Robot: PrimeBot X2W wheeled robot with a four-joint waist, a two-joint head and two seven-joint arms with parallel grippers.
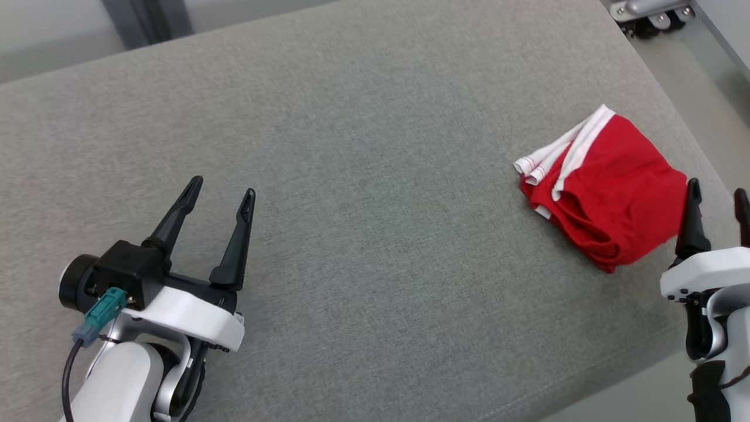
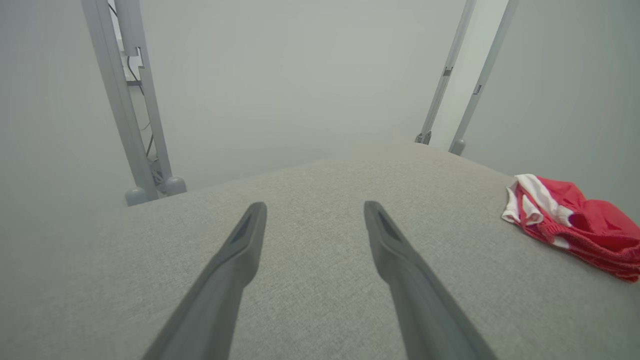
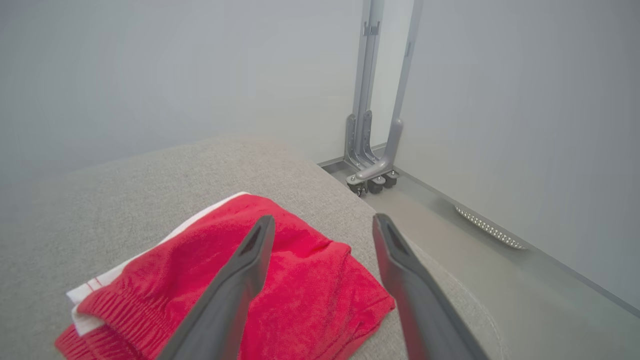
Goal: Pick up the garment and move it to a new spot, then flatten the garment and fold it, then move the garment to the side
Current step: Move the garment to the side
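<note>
The garment (image 1: 609, 190) is a red pair of shorts with white trim, folded into a compact bundle near the right edge of the grey padded table (image 1: 363, 176). My right gripper (image 1: 718, 192) hovers open just to its right, fingers apart and holding nothing. In the right wrist view the garment (image 3: 300, 295) lies under and to the left of the spread right gripper (image 3: 323, 223). My left gripper (image 1: 222, 190) stands open over the bare left part of the table, far from the cloth. From the left wrist the garment (image 2: 575, 222) shows at the far right, beyond the open left gripper (image 2: 315, 210).
The table's right edge (image 1: 691, 111) drops to the floor close beside the garment. A wheeled metal stand base (image 3: 372, 175) sits on the floor past that edge. Grey frame posts (image 2: 135, 115) rise behind the table's far side.
</note>
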